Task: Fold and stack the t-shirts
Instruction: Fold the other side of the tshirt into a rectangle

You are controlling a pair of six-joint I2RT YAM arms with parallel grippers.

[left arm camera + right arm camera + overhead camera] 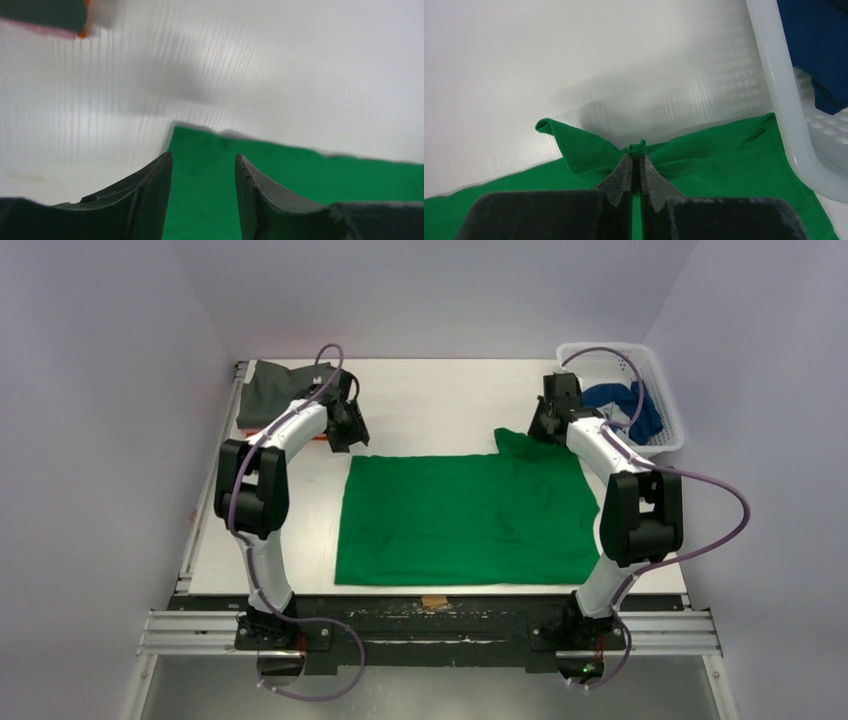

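A bright green t-shirt (465,518) lies spread flat on the white table. Its far right corner is bunched up and pinched in my right gripper (635,156), which is shut on a small fold of the green cloth (637,145). My left gripper (203,159) hovers open over the shirt's far left corner (200,145) with nothing between its fingers. In the top view the left gripper (347,430) sits just beyond that corner. A folded dark grey t-shirt (278,390) lies at the far left, on an orange layer. A blue t-shirt (622,406) and a whitish-grey garment lie in part of the basket.
A white plastic lattice basket (668,410) stands at the far right corner; its rim (781,100) is close to the right of my right gripper. A small brown tag (434,601) lies at the table's near edge. Grey walls enclose the table.
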